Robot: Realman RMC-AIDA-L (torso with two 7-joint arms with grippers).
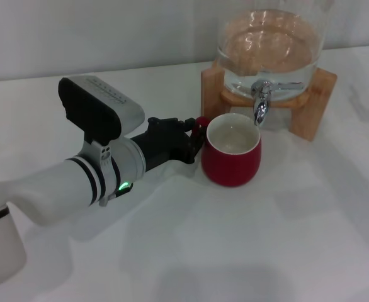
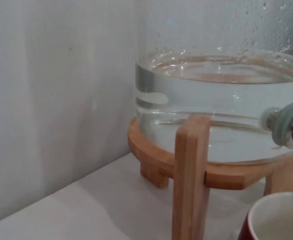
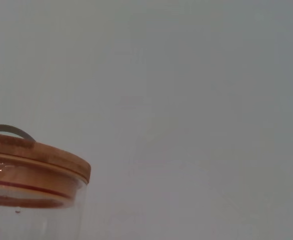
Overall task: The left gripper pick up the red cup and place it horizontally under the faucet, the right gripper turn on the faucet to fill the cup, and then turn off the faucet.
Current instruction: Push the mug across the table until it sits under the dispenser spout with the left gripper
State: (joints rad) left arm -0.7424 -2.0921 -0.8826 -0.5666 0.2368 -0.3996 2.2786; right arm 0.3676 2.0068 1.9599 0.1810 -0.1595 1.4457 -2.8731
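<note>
The left end effector [image 1: 186, 139] is closed on the handle of the red cup [image 1: 231, 157], which stands upright on the desk [image 1: 247, 239] beneath the faucet [image 1: 261, 104].

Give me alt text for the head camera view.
A red cup stands upright on a white table, its mouth under the chrome faucet of a glass dispenser on a wooden stand. The left gripper is at the cup's handle.

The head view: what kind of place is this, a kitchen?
Probably a test bench, not a kitchen: a bare white table against a plain wall, holding only a glass water dispenser on a wooden stand and a red cup.
</note>
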